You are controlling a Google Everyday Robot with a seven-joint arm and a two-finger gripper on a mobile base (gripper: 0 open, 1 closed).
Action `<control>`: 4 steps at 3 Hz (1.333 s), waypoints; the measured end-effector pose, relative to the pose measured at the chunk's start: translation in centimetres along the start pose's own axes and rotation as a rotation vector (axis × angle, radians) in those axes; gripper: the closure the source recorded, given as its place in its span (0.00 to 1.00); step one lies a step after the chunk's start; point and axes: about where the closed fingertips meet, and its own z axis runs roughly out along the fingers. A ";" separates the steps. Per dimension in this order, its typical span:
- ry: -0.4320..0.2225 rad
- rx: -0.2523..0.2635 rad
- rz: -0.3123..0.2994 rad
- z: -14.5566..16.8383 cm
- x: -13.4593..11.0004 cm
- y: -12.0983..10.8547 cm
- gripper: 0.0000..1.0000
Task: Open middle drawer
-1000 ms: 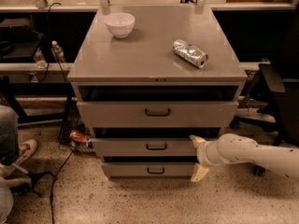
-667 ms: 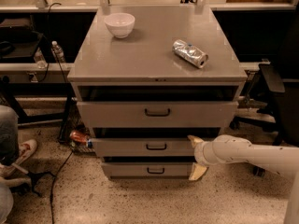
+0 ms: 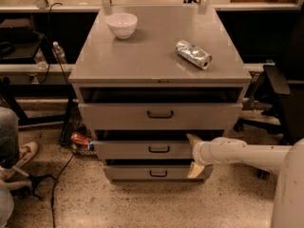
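The grey cabinet (image 3: 142,65) has three drawers. The middle drawer (image 3: 137,150) is the medium-height grey front with a small dark handle (image 3: 159,149), and a dark gap shows above it. The taller top drawer (image 3: 114,116) and the smaller bottom drawer (image 3: 128,173) sit above and below it. My gripper (image 3: 194,156) is on a white arm coming in from the right and sits at the right end of the middle drawer's front. It is open. The upper finger (image 3: 193,140) is at that drawer's top edge, and the lower finger (image 3: 195,170) is over the bottom drawer's front.
A white bowl (image 3: 121,24) and a crumpled silver can (image 3: 193,54) lie on the cabinet top. A person's leg and shoe (image 3: 19,156) and floor cables are at the left. A red can (image 3: 80,139) lies by the cabinet's left foot. A black chair (image 3: 280,94) stands at the right.
My gripper has shifted slightly left along the middle drawer's front. The drawers, bowl and can have not visibly moved.
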 end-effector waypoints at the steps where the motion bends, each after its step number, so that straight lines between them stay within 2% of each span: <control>1: -0.010 0.010 -0.020 1.4 -0.6 -1.0 0.00; 2: -0.024 -0.002 -0.008 2.4 -0.2 -1.2 0.16; 3: -0.032 -0.006 0.022 1.3 1.0 -0.5 0.46; 4: -0.024 -0.016 0.056 -0.2 2.2 1.5 0.69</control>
